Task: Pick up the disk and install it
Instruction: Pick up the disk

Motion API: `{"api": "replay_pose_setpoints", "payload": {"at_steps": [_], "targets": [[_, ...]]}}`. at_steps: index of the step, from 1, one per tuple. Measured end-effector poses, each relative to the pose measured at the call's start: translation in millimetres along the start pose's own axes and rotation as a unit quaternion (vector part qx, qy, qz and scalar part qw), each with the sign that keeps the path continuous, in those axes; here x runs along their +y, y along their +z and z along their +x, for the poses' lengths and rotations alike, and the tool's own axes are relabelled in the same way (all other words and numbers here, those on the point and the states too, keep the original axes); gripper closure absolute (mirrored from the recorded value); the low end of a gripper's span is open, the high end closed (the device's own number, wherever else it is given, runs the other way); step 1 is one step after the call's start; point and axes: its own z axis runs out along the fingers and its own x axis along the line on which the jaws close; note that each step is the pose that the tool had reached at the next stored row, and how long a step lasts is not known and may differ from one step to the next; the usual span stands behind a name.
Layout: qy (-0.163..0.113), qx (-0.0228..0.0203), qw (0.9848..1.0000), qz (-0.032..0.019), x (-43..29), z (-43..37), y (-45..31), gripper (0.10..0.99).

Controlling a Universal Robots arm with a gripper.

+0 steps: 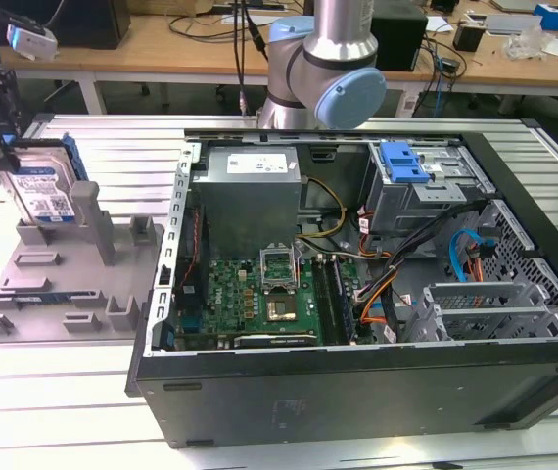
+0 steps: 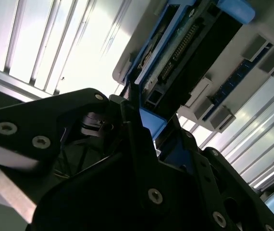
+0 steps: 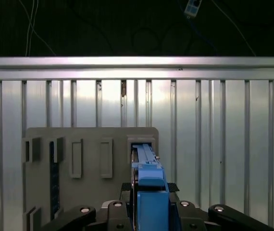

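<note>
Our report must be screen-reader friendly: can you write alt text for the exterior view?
The gripper sits at the top edge of the disk, which stands upright on a grey fixture plate at the exterior view's left. Beside it, on a ribbed metal table, lies an open computer case with its motherboard exposed.

Disk (image 1: pixel 36 186): flat silver hard drive with a blue-and-white label (image 1: pixel 46 199) on the face turned to the exterior camera. Blue plastic rail (image 1: pixel 73 160) runs along its edges.

Pose: standing on edge, near upright, slight lean.

Location: far end of the grey fixture plate (image 1: pixel 54 294), at the exterior view's left, lower edge down among the plate's posts. Upper end sits between the jaws, which press on both faces.

In the first wrist view the disk (image 3: pixel 149 190) is seen edge-on, blue rail foremost. In the second wrist view its dark connector edge (image 2: pixel 185 50) shows inside the blue frame.
</note>
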Motion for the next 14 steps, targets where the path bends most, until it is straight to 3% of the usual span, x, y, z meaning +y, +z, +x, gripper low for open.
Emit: {"api": "replay_pose_setpoints", "payload": {"at_steps": [14], "targets": [[0.0,0.0,1.0,0.0,0.5,0.3,-47.7,0.722]]}}
